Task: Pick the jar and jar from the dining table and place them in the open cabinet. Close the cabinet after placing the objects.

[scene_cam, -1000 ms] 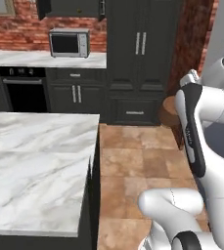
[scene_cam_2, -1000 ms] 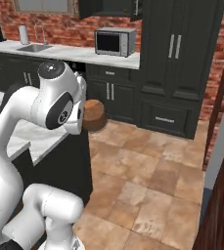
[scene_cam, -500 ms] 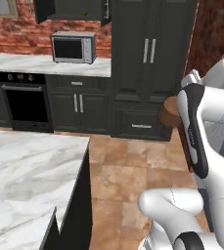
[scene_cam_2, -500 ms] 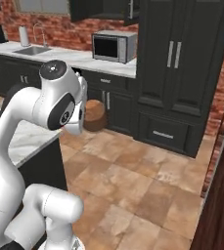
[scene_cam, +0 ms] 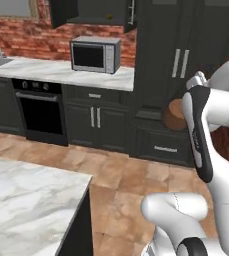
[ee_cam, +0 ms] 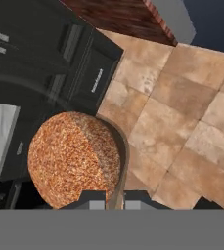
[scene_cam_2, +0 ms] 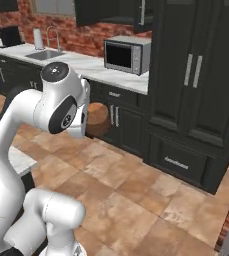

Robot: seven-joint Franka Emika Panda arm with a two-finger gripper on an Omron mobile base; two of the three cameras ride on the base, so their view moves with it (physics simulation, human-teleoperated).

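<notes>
We see the gripper [ee_cam: 114,197] clenched on the jar [ee_cam: 74,158] with reddish-brown filling, gripping its rim. Jar [scene_cam: 175,114] held aloft over the tiled floor [scene_cam: 131,175], near the tall dark cupboards [scene_cam_2: 196,85]. Table [scene_cam: 26,210] corner sits low left; open cabinet [scene_cam: 93,12] hangs above the microwave [scene_cam: 95,54].

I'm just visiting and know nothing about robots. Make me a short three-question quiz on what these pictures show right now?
1. True or false: the gripper is shut on the jar with reddish-brown filling.
2. What stands on the marble counter below the open cabinet? A) kettle B) microwave C) toaster
3. Fill in: the floor under the carried jar is covered in brown ____.

Key: 1 true. 2 B, the microwave. 3 tiles.
</notes>
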